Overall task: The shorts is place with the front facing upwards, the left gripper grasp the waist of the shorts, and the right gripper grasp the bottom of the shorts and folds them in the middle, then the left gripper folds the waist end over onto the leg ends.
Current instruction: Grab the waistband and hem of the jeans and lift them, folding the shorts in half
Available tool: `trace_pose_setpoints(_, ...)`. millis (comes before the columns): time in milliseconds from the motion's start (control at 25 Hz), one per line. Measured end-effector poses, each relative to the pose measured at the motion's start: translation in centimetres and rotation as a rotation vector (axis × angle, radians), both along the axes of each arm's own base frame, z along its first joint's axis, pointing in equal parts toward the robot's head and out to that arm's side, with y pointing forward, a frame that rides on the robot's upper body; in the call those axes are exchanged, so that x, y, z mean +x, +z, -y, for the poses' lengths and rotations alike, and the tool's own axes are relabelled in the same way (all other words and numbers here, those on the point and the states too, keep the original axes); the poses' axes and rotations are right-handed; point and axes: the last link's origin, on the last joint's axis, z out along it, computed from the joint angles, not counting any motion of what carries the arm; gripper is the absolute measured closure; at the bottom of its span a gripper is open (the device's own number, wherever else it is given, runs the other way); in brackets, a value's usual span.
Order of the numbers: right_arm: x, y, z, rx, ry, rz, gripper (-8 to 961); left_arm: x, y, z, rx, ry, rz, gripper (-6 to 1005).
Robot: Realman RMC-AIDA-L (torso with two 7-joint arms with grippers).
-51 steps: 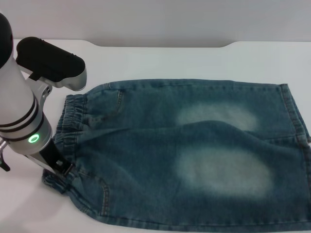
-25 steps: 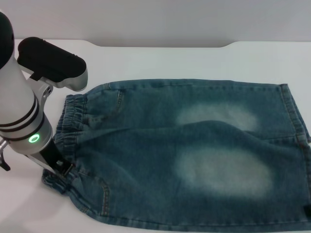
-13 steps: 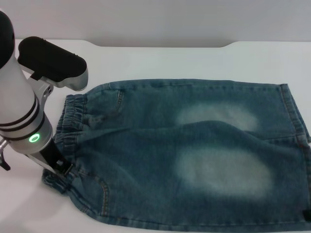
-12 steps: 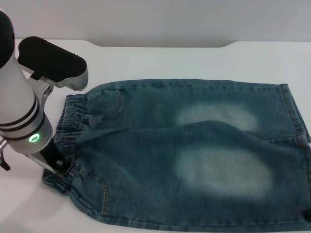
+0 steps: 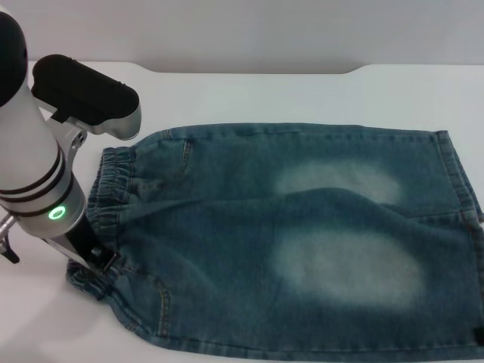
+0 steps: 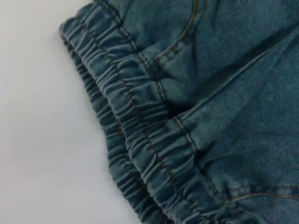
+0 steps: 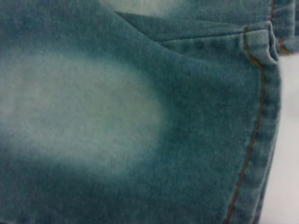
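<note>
Blue faded-denim shorts point(image 5: 295, 242) flat across white tabletop point(image 5: 249, 94), hems toward its right edge. Soft, floppy, fairly weighty; pinch puckered elastic waistband point(image 6: 140, 140) and stitched hem point(image 7: 261, 130). Left gripper point(image 5: 94, 261) at waistband; jaws' state cannot be told.

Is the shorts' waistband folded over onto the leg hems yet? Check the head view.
No: the shorts lie flat, waist end by the left gripper, apart from the leg ends.

Shorts point(image 5: 287, 242): hem side runs off head view at 3 o'clock; lower edge clipped at 6. Left gripper point(image 5: 89, 257) at 8 o'clock: fingertips buried in waistband point(image 6: 140, 140) folds, grip not readable. Right gripper point(image 5: 479, 335): only a black sliver at 4 o'clock, rest cut off. Neither wrist view shows fingers.
</note>
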Motion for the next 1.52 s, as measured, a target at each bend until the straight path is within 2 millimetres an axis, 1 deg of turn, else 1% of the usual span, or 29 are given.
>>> trace_pose_setpoints(600, 0.22, -0.19, -0.24, -0.004, -0.008, -0.005, 485, 0.05, -0.17, 0.09, -0.008, -0.006, -0.005, 967)
trace_pose_setpoints(1040, 0.09, -0.15, -0.23, -0.014, 0.018, -0.004, 549, -0.02, -0.14, 0.14, -0.009, -0.004, -0.006, 966)
trace_pose_setpoints(1240, -0.26, -0.56, -0.25, -0.041, 0.040, -0.003, 769, 0.01, -0.14, 0.12, -0.010, -0.005, -0.006, 966)
trace_pose_setpoints(1520, -0.35, -0.63, -0.27, -0.046, 0.046, -0.005, 927, 0.06, -0.12, 0.09, -0.008, -0.007, -0.005, 966)
